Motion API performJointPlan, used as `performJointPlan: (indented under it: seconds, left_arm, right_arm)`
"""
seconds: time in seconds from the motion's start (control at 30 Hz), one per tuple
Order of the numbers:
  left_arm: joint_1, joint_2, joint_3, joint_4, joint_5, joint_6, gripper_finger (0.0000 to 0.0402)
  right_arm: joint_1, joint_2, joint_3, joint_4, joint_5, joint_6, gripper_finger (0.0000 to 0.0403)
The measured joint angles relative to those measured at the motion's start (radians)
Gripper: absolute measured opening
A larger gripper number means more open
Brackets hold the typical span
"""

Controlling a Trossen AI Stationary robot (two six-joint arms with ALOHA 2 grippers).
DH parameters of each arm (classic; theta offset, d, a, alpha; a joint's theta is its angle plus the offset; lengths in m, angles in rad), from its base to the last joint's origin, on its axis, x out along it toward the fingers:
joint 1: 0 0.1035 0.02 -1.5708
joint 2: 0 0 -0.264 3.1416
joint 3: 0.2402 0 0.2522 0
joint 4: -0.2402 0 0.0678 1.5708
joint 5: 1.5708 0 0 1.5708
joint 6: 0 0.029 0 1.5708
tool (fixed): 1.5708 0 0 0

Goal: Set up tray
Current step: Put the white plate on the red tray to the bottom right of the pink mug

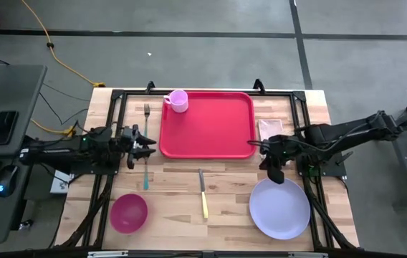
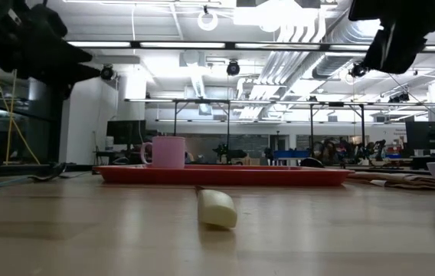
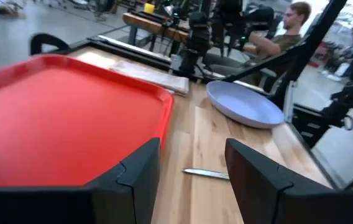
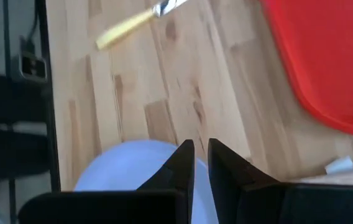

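The red tray (image 1: 207, 125) lies flat at the table's far middle, and a pink cup (image 1: 178, 100) stands in its far left corner. My left gripper (image 1: 148, 145) hangs open just left of the tray, pointing level toward it (image 3: 192, 155), with nothing between its fingers. It is above the middle of a fork (image 1: 146, 111) that lies on the table. My right gripper (image 1: 278, 177) is shut and empty, tipped downward above the far edge of the lavender plate (image 1: 280, 208). The low view shows it high above the table (image 2: 390, 46).
A knife with a yellow handle (image 1: 203, 195) lies at the table's near middle. A pink bowl (image 1: 129, 213) sits at the near left. A folded napkin (image 1: 270, 129) lies right of the tray. A person (image 3: 285, 31) sits in the room beyond the table.
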Motion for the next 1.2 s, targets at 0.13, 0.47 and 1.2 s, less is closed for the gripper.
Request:
performJointPlan:
  seconds: [0.13, 0.47, 1.2]
  left_arm:
    - [0.0, -0.009, 0.012, -0.011, -0.006, 0.017, 0.0211]
    - [0.0, 0.0, 0.011, -0.006, -0.017, 0.044, 0.0211]
    - [0.0, 0.001, -0.06, 0.079, -0.043, 0.084, 0.0211]
  right_arm:
    - [0.0, 0.06, 0.0, -0.009, -0.04, -0.064, 0.0027]
    - [0.0, 0.235, 0.0, -0.02, -0.113, -0.149, 0.0067]
    - [0.0, 0.263, 0.0, -0.112, -0.13, -0.264, 0.0134]
